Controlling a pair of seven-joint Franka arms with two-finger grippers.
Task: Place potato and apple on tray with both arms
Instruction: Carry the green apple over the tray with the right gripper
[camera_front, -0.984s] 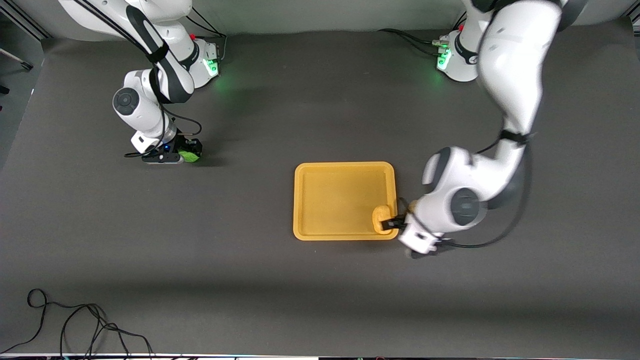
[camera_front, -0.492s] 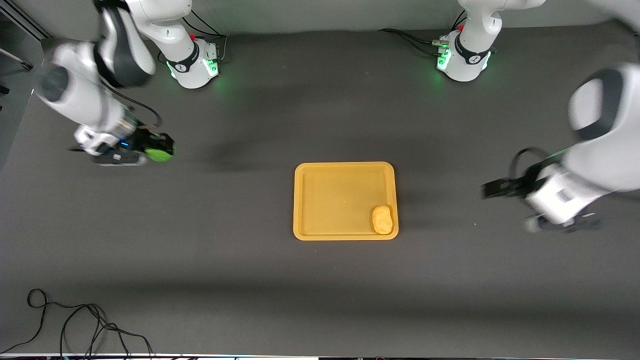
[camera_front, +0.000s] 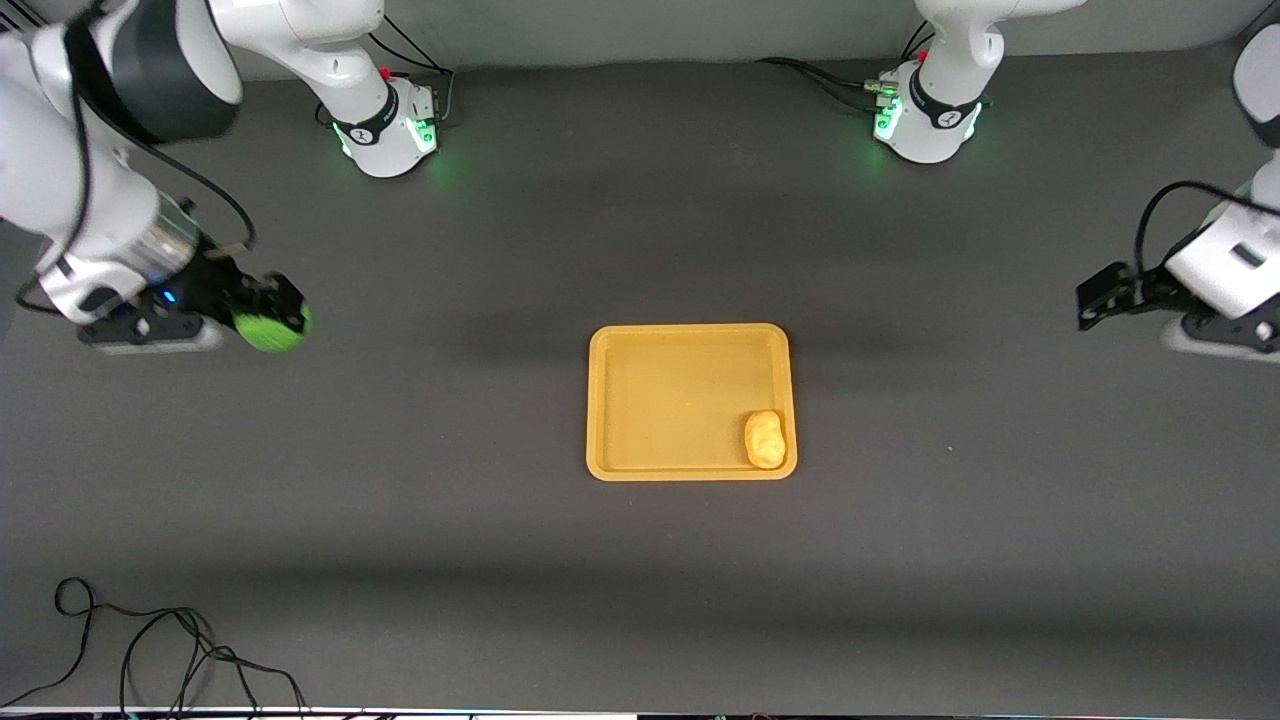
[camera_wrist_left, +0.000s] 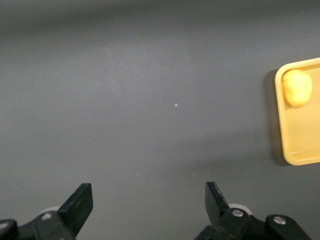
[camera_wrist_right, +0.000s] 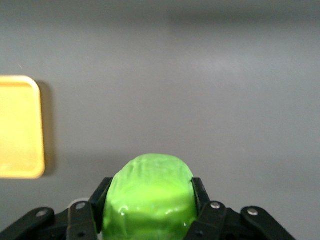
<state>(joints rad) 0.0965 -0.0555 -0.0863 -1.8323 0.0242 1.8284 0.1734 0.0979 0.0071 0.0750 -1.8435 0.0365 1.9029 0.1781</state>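
Front view: the right end effector grips the apple above the counter, well toward the right arm's end from the tray (potato already in it); the left end effector, open, waits.

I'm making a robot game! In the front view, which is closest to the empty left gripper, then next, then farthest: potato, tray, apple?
From the open left gripper, up over the table's end:
1. Potato, in the tray's corner toward the left arm.
2. Tray, mid-table, its middle slightly farther.
3. Apple, held in the right gripper.
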